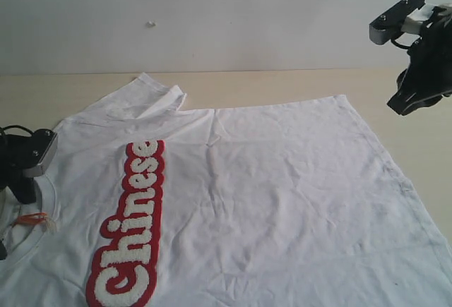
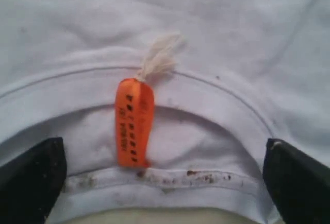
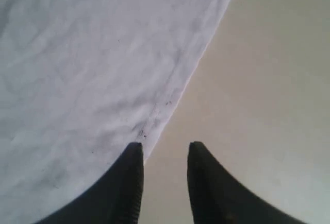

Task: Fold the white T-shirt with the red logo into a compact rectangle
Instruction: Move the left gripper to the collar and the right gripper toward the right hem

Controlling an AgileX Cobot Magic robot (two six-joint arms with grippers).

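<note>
Left gripper [image 2: 164, 149]: black fingertips [image 2: 36, 175] stand wide apart at the two sides of the left wrist view, nothing clamped. Between them lies the collar [image 2: 62, 92] of the white T-shirt [image 1: 282, 194].

- An orange neck tag [image 2: 134, 123] is sewn to the collar, with a tuft of frayed white thread [image 2: 160, 56] at its root. The tag has black print in columns, too blurred to read.
- Dark specks sit along the nearer collar edge; I cannot tell what they are.
- In the exterior view this gripper sits at the left edge, over the neck opening, and is partly cut off.

Right gripper [image 3: 166, 144]: fingers a little apart, the gap empty, holding nothing.

- One fingertip lies over the shirt's edge, the other over the bare desk [image 3: 268, 80].
- The exterior view shows it raised at the upper right, apparently clear of the cloth.

The shirt lies spread front-up on the desk.

- Long axis runs across the exterior view: collar at the left, bottom edge at the right.
- The far sleeve [image 1: 152, 92] is creased at its tip.
- The near sleeve and near side are cut off by the frame.

The red logo [image 1: 131, 229] has fuzzy white letters on a thick red outline and reads "Chinese".

- The word runs away from the camera, crosswise to the shirt's long axis.
- The "C" is nearest and clipped at the lower frame edge; the last "e" is farthest.

Behind the desk is a pale wall [image 1: 282, 10] carrying one small mark [image 1: 150, 23], too small to identify.
</note>
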